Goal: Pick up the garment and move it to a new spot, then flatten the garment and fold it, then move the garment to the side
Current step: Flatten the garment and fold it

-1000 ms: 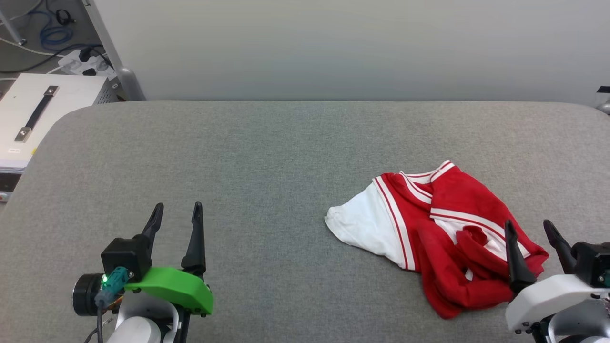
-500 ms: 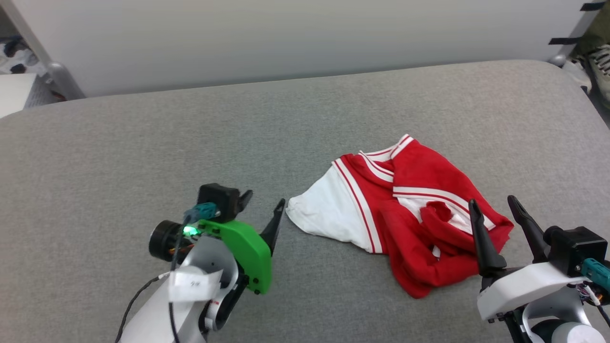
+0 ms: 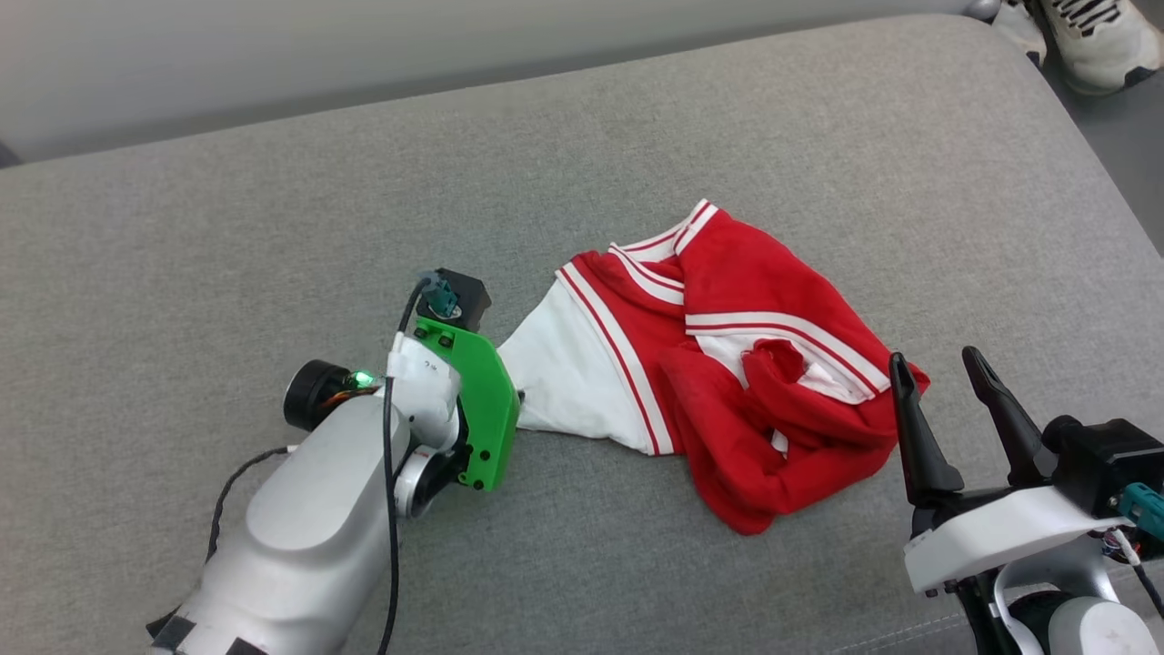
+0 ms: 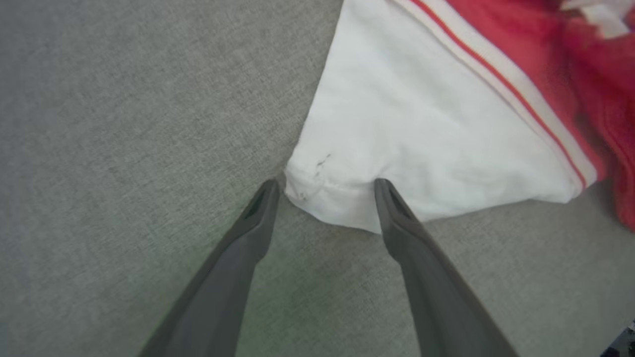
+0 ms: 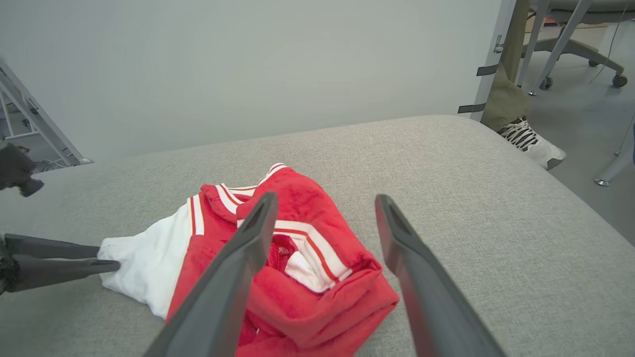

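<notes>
The garment is at the first step, the pick-up, and nothing has hold of it yet. The left tool is down at the desk with its jaws apart, set either side of the near-left corner of the white sleeve. One of its fingers sits on the grey cover just beside the hem, and the other crosses the hem's edge, so the hem corner lies between them, unpinched. From that sleeve the shirt runs right into a crumpled red heap with striped trim, lying right of the desk's middle and nearer the near edge than the far one; no lettering can be made out. The right tool is at the near right, jaws also apart, fingers pointing at the heap's right end and, as far as I can judge, clear of the cloth. A person's shoe stands on the floor past the far right corner. The next move calls for the left tool to close squarely on the hem, catching cloth and not just the desk cover, then lift. A hold on one sleeve would likely let the heap hang and trail, so a second hold by the right tool may help
</notes>
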Motion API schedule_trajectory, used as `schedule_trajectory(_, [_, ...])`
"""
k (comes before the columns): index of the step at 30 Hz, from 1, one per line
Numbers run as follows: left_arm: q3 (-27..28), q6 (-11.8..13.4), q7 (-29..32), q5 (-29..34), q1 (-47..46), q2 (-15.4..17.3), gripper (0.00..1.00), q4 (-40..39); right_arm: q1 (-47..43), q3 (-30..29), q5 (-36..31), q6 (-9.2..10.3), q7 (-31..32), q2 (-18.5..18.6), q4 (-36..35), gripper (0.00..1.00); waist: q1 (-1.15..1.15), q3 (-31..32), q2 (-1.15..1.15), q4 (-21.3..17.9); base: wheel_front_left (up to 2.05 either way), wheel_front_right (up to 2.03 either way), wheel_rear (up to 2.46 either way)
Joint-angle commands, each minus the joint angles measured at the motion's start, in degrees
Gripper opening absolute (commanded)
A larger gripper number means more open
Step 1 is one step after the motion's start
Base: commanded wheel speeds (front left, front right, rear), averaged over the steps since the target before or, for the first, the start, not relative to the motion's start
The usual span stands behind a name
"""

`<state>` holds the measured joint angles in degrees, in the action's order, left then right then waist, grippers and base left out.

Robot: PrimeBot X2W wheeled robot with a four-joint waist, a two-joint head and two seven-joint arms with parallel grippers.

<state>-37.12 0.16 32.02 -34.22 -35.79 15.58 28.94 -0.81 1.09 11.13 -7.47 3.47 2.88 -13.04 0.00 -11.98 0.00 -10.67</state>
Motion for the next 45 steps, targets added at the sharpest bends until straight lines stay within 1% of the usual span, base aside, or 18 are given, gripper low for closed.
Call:
schedule_trajectory(1, [-0.7, -0.4, 0.9, 0.8, -1.7, -0.4, 1.0, 1.8, 1.1, 0.2, 0.7, -0.02, -0.7, 0.0, 0.4, 1.0, 0.0, -2.3, 0.0, -1.8, 0.0, 0.0, 0.0])
schedule_trajectory(3, [-2.1, -1.1, 2.3, 1.6, -2.9, -0.8, 1.0, 4.7, 1.3, 0.3, 1.0, -0.02, -1.1, 0.0, 0.7, 1.0, 0.0, -2.8, 0.0, -2.1, 0.0, 0.0, 0.0])
schedule_trajectory(7, [-6.3, -4.0, 7.1, 2.8, -3.8, -1.9, 1.0, 10.1, 1.6, 0.2, 1.5, -0.02, -1.7, 0.0, 1.5, 1.0, 0.0, -3.4, 0.0, -2.3, 0.0, 0.0, 0.0])
schedule_trajectory(9, [-7.6, -5.0, 8.4, 2.6, -3.6, -2.5, 1.0, 11.8, 1.8, 0.0, 1.6, -0.02, -1.8, 0.0, 1.8, 1.0, 0.0, -3.5, 0.0, -2.4, 0.0, 0.0, 0.0])
schedule_trajectory(10, [-8.1, -5.4, 9.1, 2.3, -3.5, -2.9, 0.72, 12.6, 1.9, -0.1, 1.6, -0.02, -1.9, 0.0, 1.9, 1.0, 0.0, -3.5, 0.0, -2.3, 0.0, 0.0, 0.0])
schedule_trajectory(11, [-8.5, -5.8, 9.5, 1.9, -3.3, -3.3, 0.39, 13.2, 1.9, -0.2, 1.6, -0.02, -1.9, 0.0, 2.0, 1.0, 0.0, -3.5, 0.0, -2.3, 0.0, 0.0, 0.0])
schedule_trajectory(12, [-8.8, -6.1, 9.2, 1.8, -3.3, -3.5, 0.0, 13.6, 2.0, -0.4, 1.6, -0.02, -2.0, 0.0, 2.0, 1.0, 0.0, -3.4, 0.0, -2.2, 0.0, 0.0, 0.0])
schedule_trajectory(15, [-9.6, -6.6, 7.2, 1.9, -3.6, -3.8, 0.0, 14.2, 1.9, -0.8, 1.6, -0.02, -1.8, 0.0, 2.2, 1.0, 0.0, -2.6, 0.0, -1.6, 0.0, 0.0, 0.0])
schedule_trajectory(21, [-9.5, -6.9, -0.2, 2.3, -2.9, -2.7, 0.0, 12.5, 0.9, -1.6, 1.4, -0.02, -1.1, 0.0, 2.2, 1.0, 0.0, 0.5, 0.0, 0.3, 0.0, 0.0, 0.0])
schedule_trajectory(24, [-9.0, -6.4, -2.5, 2.2, -1.4, -1.2, 0.0, 10.0, 0.0, -2.6, 1.5, -0.02, -0.8, 0.0, 2.1, 1.0, 0.0, 2.3, 0.0, 2.1, 0.0, 0.0, 0.0])
schedule_trajectory(27, [-8.5, -5.4, -3.2, 2.3, 0.4, 1.5, 0.0, 6.8, -1.1, -3.1, 1.8, -0.02, -0.5, 0.0, 2.0, 1.0, 0.0, 3.6, 0.0, 3.6, 0.0, 0.0, 0.0])
schedule_trajectory(31, [-6.7, -2.9, -3.3, 1.6, 3.6, 6.1, 0.0, 0.5, -2.0, -3.7, 2.0, -0.02, 0.0, 0.0, 1.7, 1.0, 0.0, 4.7, 0.0, 5.6, 0.0, 0.0, 0.0])
schedule_trajectory(35, [-4.3, 0.2, -2.8, 0.3, 7.7, 11.0, 0.0, -7.4, -2.6, -4.2, 1.9, -0.02, 0.6, 0.0, 1.3, 1.0, 0.0, 5.3, 0.0, 7.6, 0.0, 0.0, 0.0])
schedule_trajectory(39, [-0.8, 4.4, -2.0, -1.9, 12.9, 15.7, 0.0, -15.0, -3.0, -4.6, 1.7, -0.02, 1.1, 0.0, 1.0, 1.0, 0.0, 5.7, 0.0, 9.2, 0.0, 0.0, 0.0])
schedule_trajectory(41, [1.5, 7.1, -1.9, -3.8, 16.5, 17.8, 0.0, -18.1, -3.1, -4.6, 1.7, -0.02, 1.3, 0.0, 0.8, 1.0, 0.0, 5.7, 0.0, 9.9, 0.0, 0.0, 0.0])
schedule_trajectory(43, [3.7, 9.8, -2.2, -5.6, 20.0, 19.2, 0.0, -20.0, -3.1, -4.5, 1.7, -0.02, 1.5, 0.0, 0.6, 1.0, 0.0, 5.6, 0.0, 10.1, 0.0, 0.0, 0.0])
schedule_trajectory(45, [5.4, 11.6, -2.8, -7.1, 23.4, 20.3, 0.0, -20.8, -3.0, -4.3, 1.7, -0.02, 1.6, 0.0, 0.4, 1.0, 0.0, 5.5, 0.0, 10.2, 0.0, 0.0, 0.0])
